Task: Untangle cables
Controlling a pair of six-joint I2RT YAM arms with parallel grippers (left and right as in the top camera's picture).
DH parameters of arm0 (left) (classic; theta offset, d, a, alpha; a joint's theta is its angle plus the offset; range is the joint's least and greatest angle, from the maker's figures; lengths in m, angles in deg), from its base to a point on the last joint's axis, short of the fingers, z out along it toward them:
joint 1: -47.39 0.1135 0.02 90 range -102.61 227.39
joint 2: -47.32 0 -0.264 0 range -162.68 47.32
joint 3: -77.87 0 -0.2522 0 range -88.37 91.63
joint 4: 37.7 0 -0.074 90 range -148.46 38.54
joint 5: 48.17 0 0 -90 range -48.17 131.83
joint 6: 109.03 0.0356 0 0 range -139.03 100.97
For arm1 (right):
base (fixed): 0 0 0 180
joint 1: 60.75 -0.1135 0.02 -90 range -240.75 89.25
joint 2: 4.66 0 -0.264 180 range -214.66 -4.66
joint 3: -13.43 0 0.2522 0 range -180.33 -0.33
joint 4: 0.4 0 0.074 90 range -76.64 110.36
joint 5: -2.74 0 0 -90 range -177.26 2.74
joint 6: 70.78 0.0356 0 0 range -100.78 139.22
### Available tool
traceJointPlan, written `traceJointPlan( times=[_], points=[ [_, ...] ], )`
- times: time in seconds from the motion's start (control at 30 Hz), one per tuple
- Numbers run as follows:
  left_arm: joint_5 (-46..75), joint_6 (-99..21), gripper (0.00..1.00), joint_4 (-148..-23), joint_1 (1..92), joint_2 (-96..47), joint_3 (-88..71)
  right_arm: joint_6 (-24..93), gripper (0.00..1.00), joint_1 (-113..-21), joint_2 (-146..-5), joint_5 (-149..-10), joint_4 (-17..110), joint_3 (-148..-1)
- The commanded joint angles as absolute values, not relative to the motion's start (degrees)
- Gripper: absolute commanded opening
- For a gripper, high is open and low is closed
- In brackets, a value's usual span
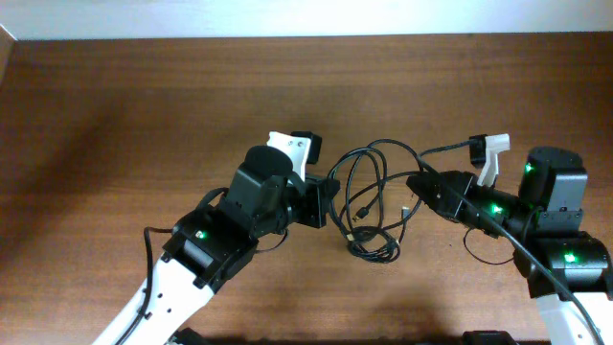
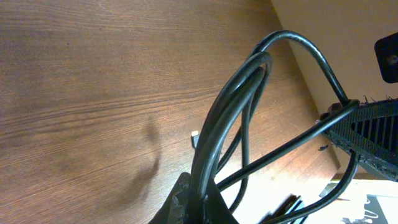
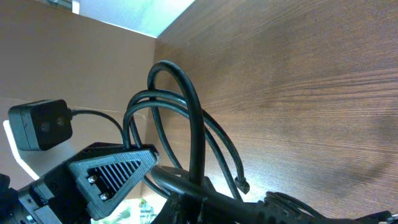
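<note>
Two robot arms face off over a knot of cables [image 1: 370,206] at the centre of a dark wooden table [image 1: 144,105], each claw clenched on the bundle. Seen from overhead, the left gripper [image 1: 328,199] bites the tangle's left edge at mid-frame. The right gripper [image 1: 419,182] clamps its right edge slightly higher in the frame, so the cords span the short gap between the two along a line running left to right. One loop arches toward the top of the frame. The rest hang down into a tight coil in the lower centre, below both claws and perhaps a shade nearer the left one. A small plug [image 1: 406,207] lies loose just beneath the right claw. Both wrist views show several black strands rising together out of closed fingers, with the opposite claw close behind them. Neither view shows which strand crosses which inside the knot. Any pull to open the tangle would likely have to run along that left-to-right line, with the lower coil as the slack to work free
</note>
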State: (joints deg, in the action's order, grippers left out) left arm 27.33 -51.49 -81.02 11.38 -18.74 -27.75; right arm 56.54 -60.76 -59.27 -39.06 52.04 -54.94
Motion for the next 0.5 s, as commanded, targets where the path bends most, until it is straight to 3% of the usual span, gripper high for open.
traceJointPlan(
  times=[0.0,0.47],
  points=[
    [27.51,-47.84,0.00,-81.13,11.38,-18.35,-26.62,56.17,0.04,-61.11,-59.03,-37.94,51.40,-56.08],
    [27.14,-42.45,0.00,-83.86,11.14,-18.35,-26.62,56.09,0.04,-61.11,-59.05,-44.72,51.43,-56.08]
  ],
)
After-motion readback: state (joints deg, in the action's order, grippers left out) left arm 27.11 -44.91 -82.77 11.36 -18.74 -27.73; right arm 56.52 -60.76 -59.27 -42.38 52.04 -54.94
